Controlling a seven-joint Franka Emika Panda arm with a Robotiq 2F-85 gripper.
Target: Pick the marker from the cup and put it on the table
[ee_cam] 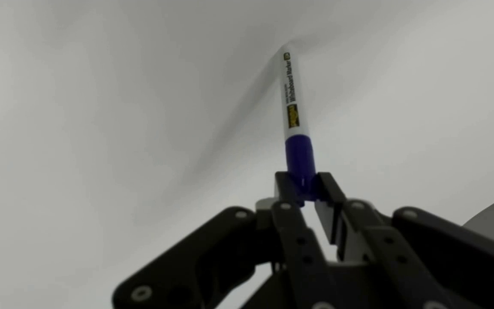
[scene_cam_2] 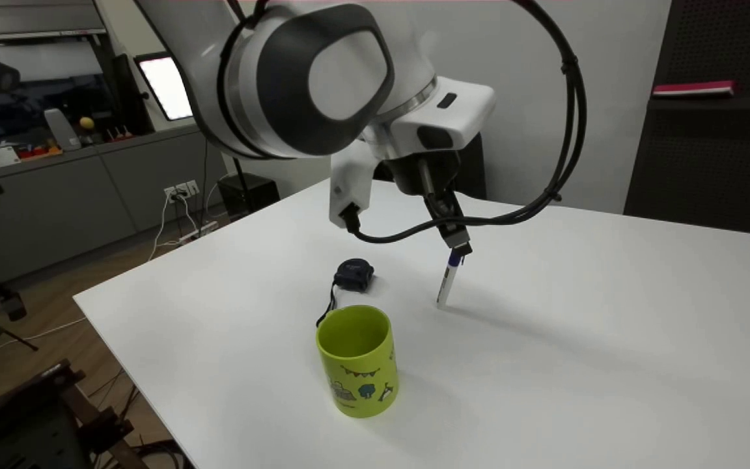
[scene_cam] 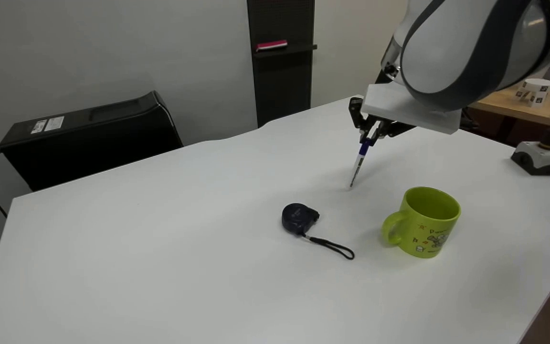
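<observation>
The marker is white with a dark blue cap. It shows in both exterior views (scene_cam: pixel 358 165) (scene_cam_2: pixel 446 285) and in the wrist view (ee_cam: pixel 292 94). My gripper (scene_cam: pixel 368 141) is shut on the capped end, with a fingertip on each side of the cap in the wrist view (ee_cam: pixel 302 184). The marker hangs tilted, its lower end at the white table (scene_cam: pixel 160 258), where its shadow meets it; it appears to touch. The green cup (scene_cam: pixel 423 234) stands upright beside the marker, apart from it. It also shows in an exterior view (scene_cam_2: pixel 359 374). No marker shows inside the cup.
A dark tape measure (scene_cam: pixel 298 219) with a black wrist strap lies on the table near the cup and the marker; it also shows in an exterior view (scene_cam_2: pixel 353 274). A grey switch box (scene_cam: pixel 544 157) sits at the table's far side. A cable (scene_cam_2: pixel 531 212) loops beside the arm.
</observation>
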